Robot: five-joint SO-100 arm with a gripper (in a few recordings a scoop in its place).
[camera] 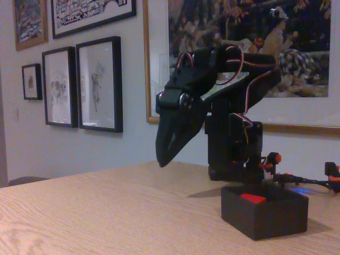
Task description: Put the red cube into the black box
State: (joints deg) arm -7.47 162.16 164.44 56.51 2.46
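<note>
The black box (264, 214) sits on the wooden table at the right of the fixed view. The red cube (252, 198) lies inside it, its top face showing just above the near wall. My gripper (166, 159) hangs above the table to the left of the box, pointing down, well apart from the cube. Its dark fingers look pressed together with nothing between them.
The black arm base (234, 143) stands right behind the box. Orange-red clamps and cables (297, 180) lie at the far right. Bare wooden tabletop (106, 212) stretches to the left and front. Framed pictures hang on the wall behind.
</note>
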